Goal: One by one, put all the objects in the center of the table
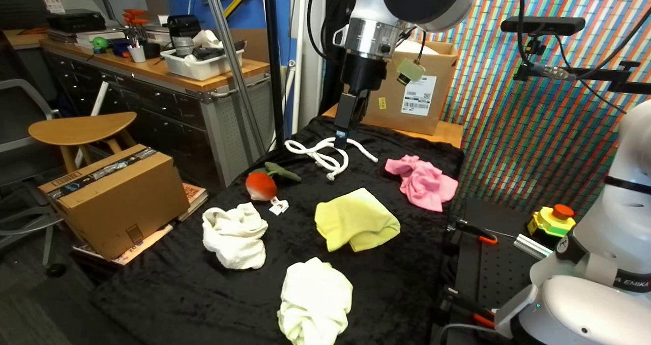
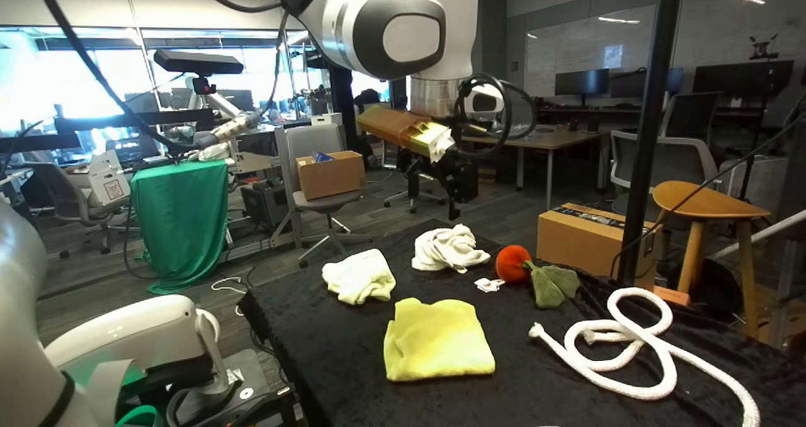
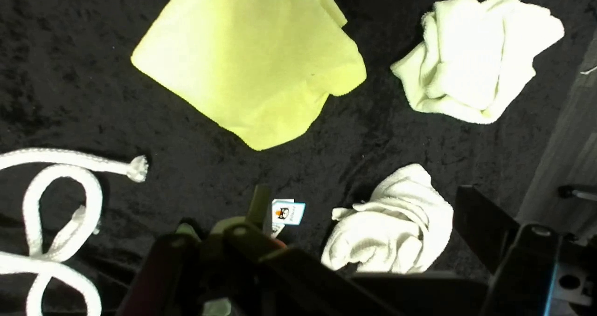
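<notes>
In the wrist view the gripper [image 3: 363, 197], fingers wide apart and empty, hides most of the red plush vegetable [image 1: 261, 185]; yellow cloth [image 3: 252, 59] and white rope [image 3: 43, 262] are cropped. In an exterior view the vegetable lies at the cloth's ten o'clock, long axis leaf-first towards two.

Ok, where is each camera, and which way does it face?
Wrist view: on the wrist, facing down at the table; gripper shows.
In an exterior view: from the rope side, facing the pale yellow cloth; arm, base, gripper show.
In an exterior view: nearest the pale yellow cloth, facing the rope and pink cloth; same parts show.
Both exterior views, roughly opposed, share the bright yellow cloth.
</notes>
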{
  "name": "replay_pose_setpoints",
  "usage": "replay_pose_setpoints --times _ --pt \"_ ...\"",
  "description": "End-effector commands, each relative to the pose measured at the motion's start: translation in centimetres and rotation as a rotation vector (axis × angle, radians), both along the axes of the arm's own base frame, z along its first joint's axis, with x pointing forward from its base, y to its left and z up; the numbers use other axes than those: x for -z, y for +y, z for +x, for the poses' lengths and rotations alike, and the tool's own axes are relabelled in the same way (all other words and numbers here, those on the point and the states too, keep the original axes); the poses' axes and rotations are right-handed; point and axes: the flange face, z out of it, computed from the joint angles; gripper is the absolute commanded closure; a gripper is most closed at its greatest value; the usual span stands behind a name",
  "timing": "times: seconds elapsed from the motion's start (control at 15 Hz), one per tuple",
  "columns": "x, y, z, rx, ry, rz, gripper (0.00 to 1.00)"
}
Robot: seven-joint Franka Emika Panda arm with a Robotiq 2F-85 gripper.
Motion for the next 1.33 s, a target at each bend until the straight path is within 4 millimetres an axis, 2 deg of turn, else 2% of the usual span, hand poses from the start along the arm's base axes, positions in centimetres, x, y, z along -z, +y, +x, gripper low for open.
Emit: replay_pose_setpoints --times 0.0,0.13,0.33,0.67,0.93,1.27 --pt "2.6 0.2 1.1 0.037 0.044 -0.007 0.0" --pt "4.1 0.4 1.0 0.034 0.076 -0.01 0.0" --pt "5.2 1.9 0.5 0.001 0.097 -0.018 0.0" --pt "6.2 6.2 -0.3 -0.101 0.107 -0.034 0.0" --pt "8.5 9.9 -0.6 -0.173 0.096 -0.046 0.0" --pt "11.1 13.9 0.7 -0.197 0.036 -0.041 0.0"
